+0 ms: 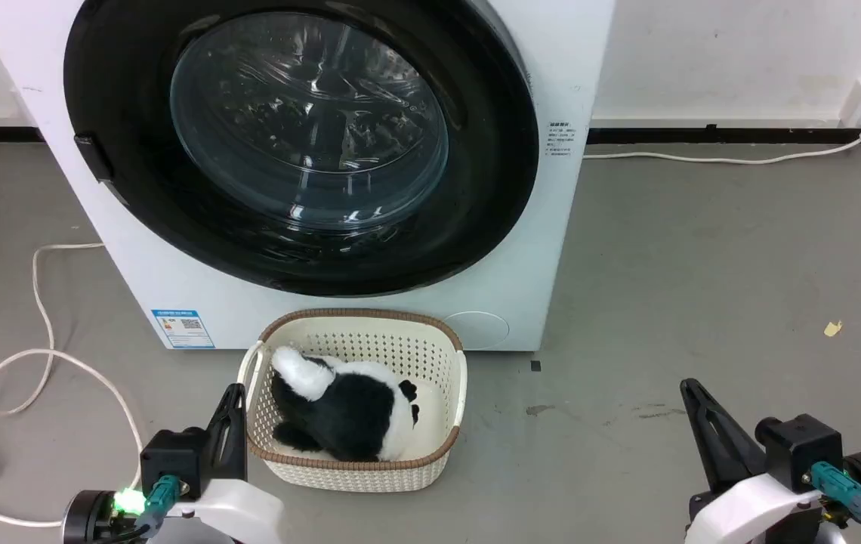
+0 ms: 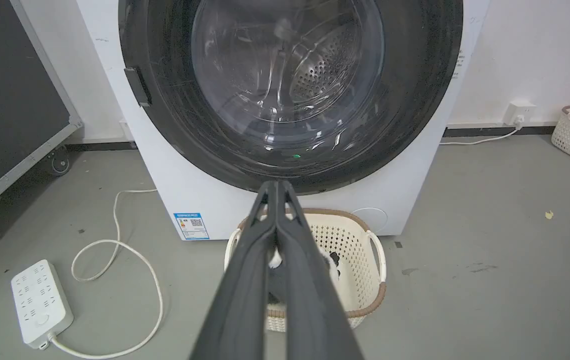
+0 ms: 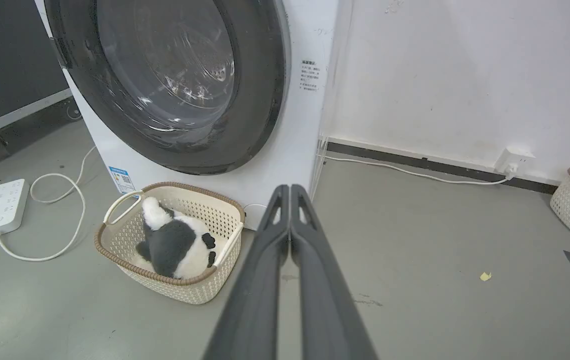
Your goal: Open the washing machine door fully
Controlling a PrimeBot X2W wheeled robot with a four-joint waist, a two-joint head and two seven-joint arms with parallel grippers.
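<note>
- The door (image 1: 302,136) sits shut, its glossy black rim lying flat against the white front of the machine (image 1: 544,257). The steel drum shows through the glass bowl.
- No gap is visible between rim and cabinet in the head view or either wrist view. By that evidence, nothing of the opening is done yet.
- The left gripper (image 2: 276,186) has its two dark fingers pressed together at the tips, with nothing between them. It points toward the door's lower rim from above the basket (image 1: 455,355) and is well apart from the door.
- The right gripper (image 3: 290,189) is likewise closed tip to tip and empty. It hangs over bare floor (image 1: 702,264) off the machine's right lower corner, also well apart from the door.
- A small dark tab (image 1: 94,157) juts from the rim's left side in the head view. Whether it is the grip or part of the hinge cannot be told.
- The basket, holding a black-and-white plush toy (image 1: 347,412), stands on the floor just in front of the machine, below the door's lowest edge. It looks low enough to clear the swing, though that is not certain.
- The whole job appears to lie ahead: reach the door's free edge, break the latch, and carry the door round to its full stop.
</note>
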